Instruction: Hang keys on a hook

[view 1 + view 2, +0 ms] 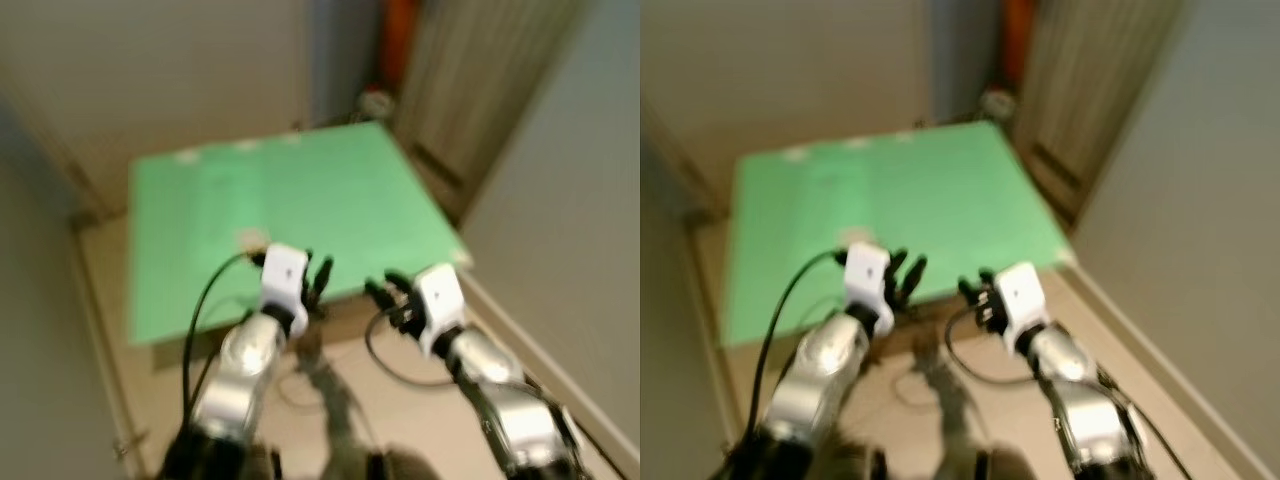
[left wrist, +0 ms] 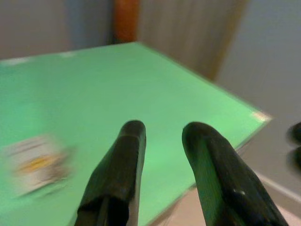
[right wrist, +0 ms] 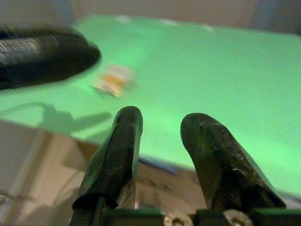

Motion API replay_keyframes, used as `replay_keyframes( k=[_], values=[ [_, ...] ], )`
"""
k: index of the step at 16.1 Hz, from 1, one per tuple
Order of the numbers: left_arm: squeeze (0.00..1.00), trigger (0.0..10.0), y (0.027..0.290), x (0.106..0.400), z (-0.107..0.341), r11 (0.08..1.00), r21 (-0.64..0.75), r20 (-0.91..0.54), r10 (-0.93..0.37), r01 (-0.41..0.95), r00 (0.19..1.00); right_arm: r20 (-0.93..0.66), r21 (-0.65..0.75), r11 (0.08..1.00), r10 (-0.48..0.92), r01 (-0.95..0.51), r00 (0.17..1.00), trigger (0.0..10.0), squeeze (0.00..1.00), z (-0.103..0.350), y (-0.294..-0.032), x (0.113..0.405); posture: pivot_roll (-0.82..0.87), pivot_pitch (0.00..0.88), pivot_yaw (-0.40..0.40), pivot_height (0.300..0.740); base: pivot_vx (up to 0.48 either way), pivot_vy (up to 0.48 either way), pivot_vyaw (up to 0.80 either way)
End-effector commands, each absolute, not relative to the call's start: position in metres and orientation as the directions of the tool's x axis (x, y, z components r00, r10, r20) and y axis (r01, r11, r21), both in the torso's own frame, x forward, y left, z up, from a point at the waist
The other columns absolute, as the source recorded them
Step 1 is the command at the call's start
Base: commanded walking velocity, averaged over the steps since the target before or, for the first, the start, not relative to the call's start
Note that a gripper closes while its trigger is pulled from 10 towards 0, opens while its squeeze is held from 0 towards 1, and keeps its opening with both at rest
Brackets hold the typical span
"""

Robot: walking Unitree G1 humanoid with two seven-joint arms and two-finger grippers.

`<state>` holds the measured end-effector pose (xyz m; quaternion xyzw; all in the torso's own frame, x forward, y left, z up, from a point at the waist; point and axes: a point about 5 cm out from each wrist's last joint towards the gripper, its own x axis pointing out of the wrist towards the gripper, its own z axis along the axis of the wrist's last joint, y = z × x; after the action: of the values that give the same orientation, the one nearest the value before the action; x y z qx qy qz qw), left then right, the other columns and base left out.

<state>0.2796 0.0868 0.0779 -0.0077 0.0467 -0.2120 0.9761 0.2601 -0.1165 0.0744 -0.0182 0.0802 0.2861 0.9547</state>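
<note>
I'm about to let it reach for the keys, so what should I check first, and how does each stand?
1. Left gripper open and holding nothing: ok.
2. Right gripper open and holding nothing: ok.
3. Keys located: cannot tell; a small blurred object lies on the green table near the left gripper.
4. Hook located: cannot tell.
5. Head views sharp enough to aim: not ok, blurred.

Both silver arms reach forward, side by side. The left gripper [image 1: 318,275] has its jaws parted with nothing between them. The right gripper [image 1: 385,286] is the same, jaws apart and empty.
</note>
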Motion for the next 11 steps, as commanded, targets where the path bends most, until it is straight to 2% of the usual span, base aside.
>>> replay_keyframes(
  k=[1,4,7,8,10,11],
  values=[
    [0.0,10.0,0.0835,0.2769,0.0758,0.906,-0.05,-0.088,-0.423,0.42,0.902,-0.162,0.004,0.841,0.535,-0.541,0.829,10.0,0.0,0.0744,-0.1207,0.2591,-0.01,0.127,0.0,0.74,0.0,0.0,0.0],
    [0.0,10.0,0.0834,0.2748,0.073,0.905,-0.05,-0.089,-0.425,0.422,0.901,-0.16,0.011,0.841,0.536,-0.541,0.829,10.0,0.0,0.0732,-0.1203,0.2582,-0.01,0.126,0.001,0.74,0.0,0.0,0.0],
    [0.0,10.0,0.0869,0.2716,0.0693,0.905,-0.069,-0.095,-0.425,0.42,0.9,-0.139,0.013,0.826,0.56,-0.563,0.817,10.0,0.0,0.0757,-0.1166,0.2566,0.0,0.134,0.005,0.74,0.0,0.0,0.8],
    [0.0,10.0,0.088,0.2711,0.0687,0.904,-0.077,-0.096,-0.426,0.42,0.9,-0.14,0.011,0.825,0.561,-0.566,0.816,10.0,0.0,0.0755,-0.1147,0.2571,0.0,0.137,0.009,0.74,0.0,0.0,0.0],
    [0.0,10.0,0.0883,0.2709,0.0698,0.901,-0.077,-0.09,-0.433,0.427,0.897,-0.173,-0.044,0.84,0.526,-0.541,0.832,10.0,0.0,0.0712,-0.117,0.2596,0.0,0.139,0.009,0.74,0.283,0.0,0.8],
    [0.0,10.0,0.0884,0.271,0.0704,0.901,-0.076,-0.088,-0.434,0.428,0.897,-0.174,-0.027,0.857,0.503,-0.515,0.846,10.0,0.0,0.0711,-0.1186,0.261,0.0,0.141,0.009,0.74,0.311,0.0,0.0]
  ],
)
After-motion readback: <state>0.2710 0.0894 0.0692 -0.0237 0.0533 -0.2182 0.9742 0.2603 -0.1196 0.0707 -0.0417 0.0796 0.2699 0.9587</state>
